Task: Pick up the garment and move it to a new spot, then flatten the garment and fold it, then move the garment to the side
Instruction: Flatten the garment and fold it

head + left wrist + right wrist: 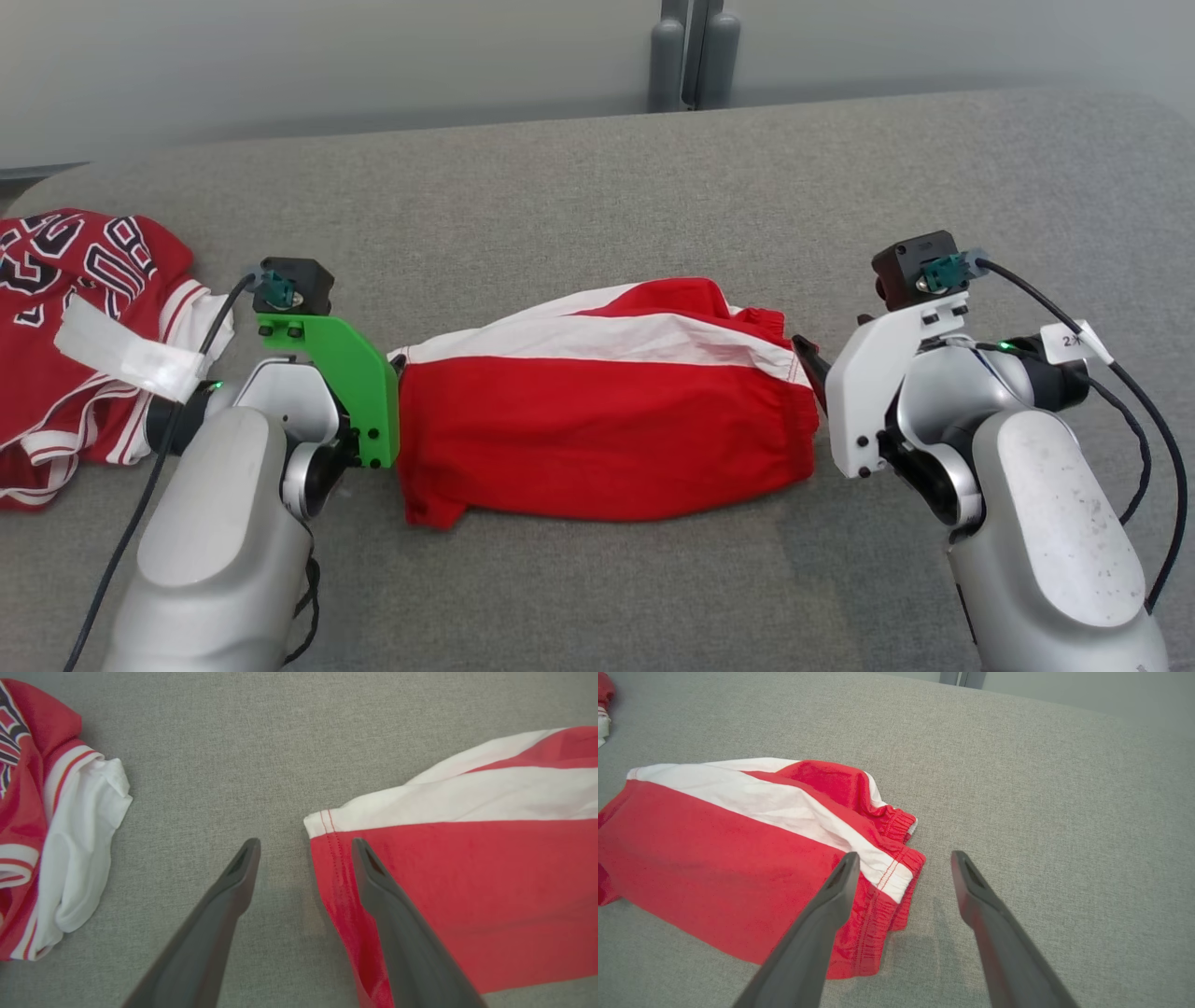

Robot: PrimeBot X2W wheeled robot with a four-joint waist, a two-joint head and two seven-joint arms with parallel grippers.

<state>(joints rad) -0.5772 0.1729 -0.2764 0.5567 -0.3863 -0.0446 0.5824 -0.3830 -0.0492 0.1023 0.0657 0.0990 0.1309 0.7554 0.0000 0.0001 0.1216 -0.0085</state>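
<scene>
Six entries are listed, largest first, each placed against the shorts.

1. Grey cloth-covered surface (pixel 597 159): spread beneath the shorts and beyond them on all sides.

2. Red shorts (pixel 607 420), with a broad white stripe: laid lengthwise on the surface between the two grippers. The stitched leg hem is turned to the left gripper and the gathered elastic waistband to the right gripper. A fold of red cloth is raised along the far edge.

3. Red jersey (pixel 75 308), with white trim and dark lettering: bunched well apart from the shorts, beyond their hem end.

4. Left gripper (pixel 304 842): set at the hem end of the shorts with its jaws spread wide and nothing held. One finger is seen over the red cloth just inside the hem and the other over bare surface beside it. Contact cannot be judged.

5. Right gripper (pixel 903 856): set at the waistband end of the shorts, jaws likewise spread wide and empty. One finger is seen over the waistband corner and the other over bare surface beside it.

6. Green bracket (pixel 341 373) and white bracket (pixel 878 392): carried on the left and right wrists, just beside the two ends of the shorts.
</scene>
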